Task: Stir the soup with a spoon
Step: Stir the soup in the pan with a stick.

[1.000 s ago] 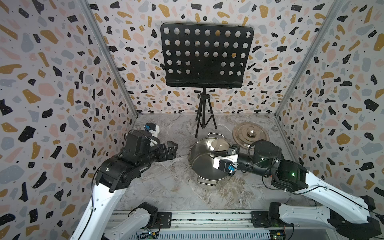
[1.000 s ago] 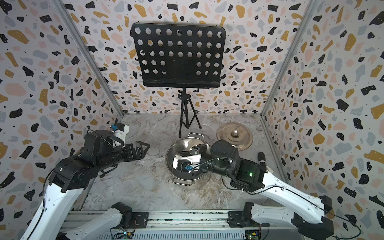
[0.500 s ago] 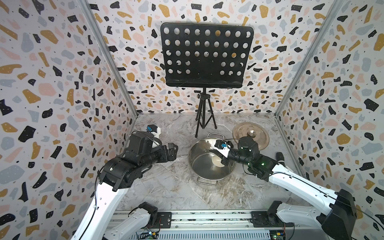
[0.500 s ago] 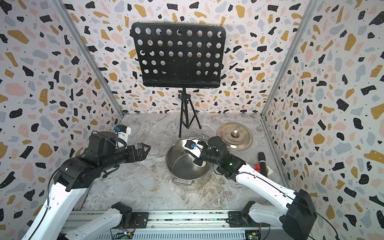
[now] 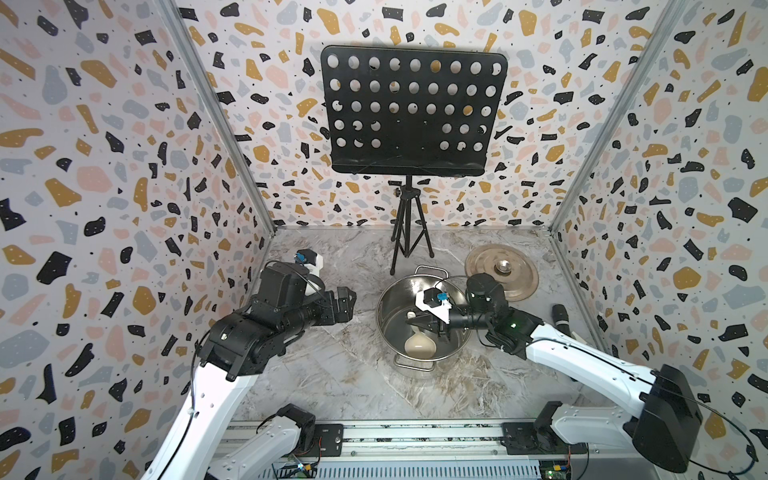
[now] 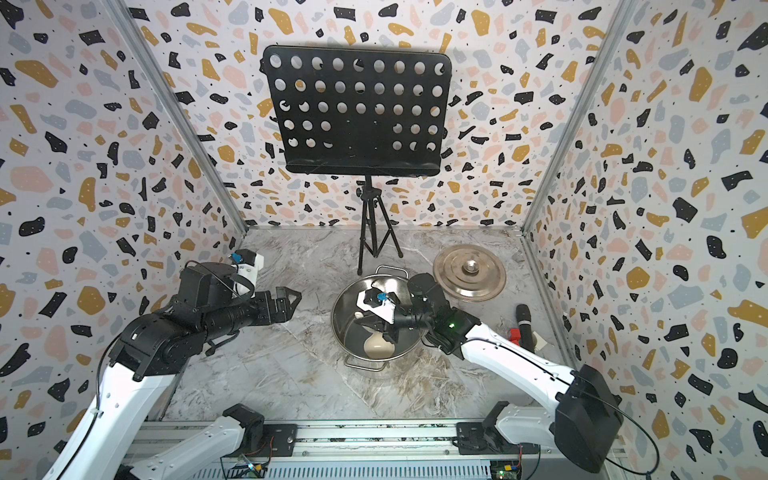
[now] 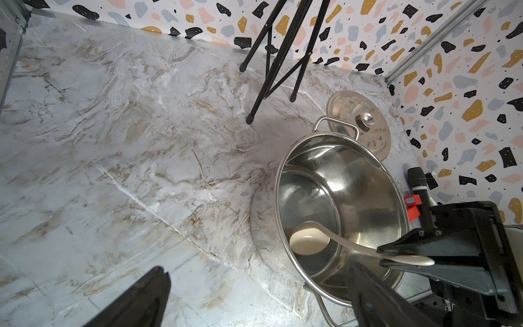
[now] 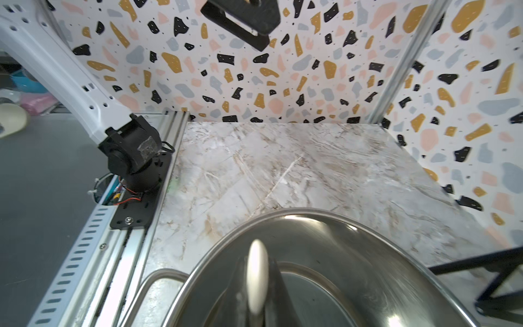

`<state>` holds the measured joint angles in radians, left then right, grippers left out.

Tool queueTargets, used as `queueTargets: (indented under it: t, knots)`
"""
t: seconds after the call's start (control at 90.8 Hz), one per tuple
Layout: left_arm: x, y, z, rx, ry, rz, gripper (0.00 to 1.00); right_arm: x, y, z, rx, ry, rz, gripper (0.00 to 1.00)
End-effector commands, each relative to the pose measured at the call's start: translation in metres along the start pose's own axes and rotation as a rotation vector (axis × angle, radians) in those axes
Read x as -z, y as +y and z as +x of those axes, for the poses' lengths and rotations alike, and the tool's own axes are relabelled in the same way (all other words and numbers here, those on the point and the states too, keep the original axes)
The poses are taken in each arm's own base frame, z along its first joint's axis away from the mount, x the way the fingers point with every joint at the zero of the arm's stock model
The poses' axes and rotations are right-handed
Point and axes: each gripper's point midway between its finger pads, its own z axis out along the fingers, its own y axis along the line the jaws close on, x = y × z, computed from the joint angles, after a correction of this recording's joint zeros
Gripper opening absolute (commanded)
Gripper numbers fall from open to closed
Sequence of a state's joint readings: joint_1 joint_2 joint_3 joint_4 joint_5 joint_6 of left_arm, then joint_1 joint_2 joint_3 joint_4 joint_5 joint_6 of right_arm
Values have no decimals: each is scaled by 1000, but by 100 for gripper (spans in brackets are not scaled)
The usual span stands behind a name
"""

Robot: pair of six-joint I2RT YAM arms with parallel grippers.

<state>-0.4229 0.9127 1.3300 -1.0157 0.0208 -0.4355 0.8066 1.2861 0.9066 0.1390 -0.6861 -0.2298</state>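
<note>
**In the pot: one spoon, held by its handle end**

Item: spoon (image 7: 348, 246), cream plastic, with a deep round bowl and a slim curved handle.

Location: the bowl sits low inside the pot (image 7: 339, 175), on the side nearest the robot's base. The handle slants up over the rim. No soup shows, only bare steel.

Hold: the right gripper (image 7: 380, 256) is clamped on the far end of the handle.

Handling (judged): light, stiff and smooth. It is likely to swivel between the jaws if the bowl drags on the pot wall. An end grip gives reach but little leverage, so a hold slightly further down the handle would be steadier.

Pot: shiny steel. It may slide on the smooth surface (image 5: 332, 374) if pushed sideways.

Left gripper (image 5: 347, 301): spread wide, holding nothing, well apart from the pot.

Lid (image 5: 500, 272): flat on the surface, just beyond the pot.
</note>
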Motion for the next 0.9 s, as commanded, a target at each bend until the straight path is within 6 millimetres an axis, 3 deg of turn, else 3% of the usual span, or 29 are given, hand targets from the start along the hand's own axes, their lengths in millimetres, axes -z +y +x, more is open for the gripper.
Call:
queueTargets:
  t: [0.0,0.187,0.385,0.507,0.639,0.76,0.892]
  knots:
    - [-4,0,-2,-23,-10,1,100,-8,-3,-42,38,-112,-55,0]
    - [-4,0,0,-25,-2,4,100,-38,-38,-48,35,-123,-25,0]
    - [-6,-2,4,-24,14,15,100,-41,-94,-44,9,-112,104,0]
    - [-7,-2,6,-22,23,20,99,-25,-121,-33,-21,-87,184,0]
    - [-8,-1,7,-23,23,13,99,9,-146,-18,-79,-78,262,0]
    - [-9,-1,6,-30,22,14,99,42,-151,-4,-114,-62,317,0]
    - [-10,-1,5,-38,23,14,99,67,-138,8,-153,-38,319,0]
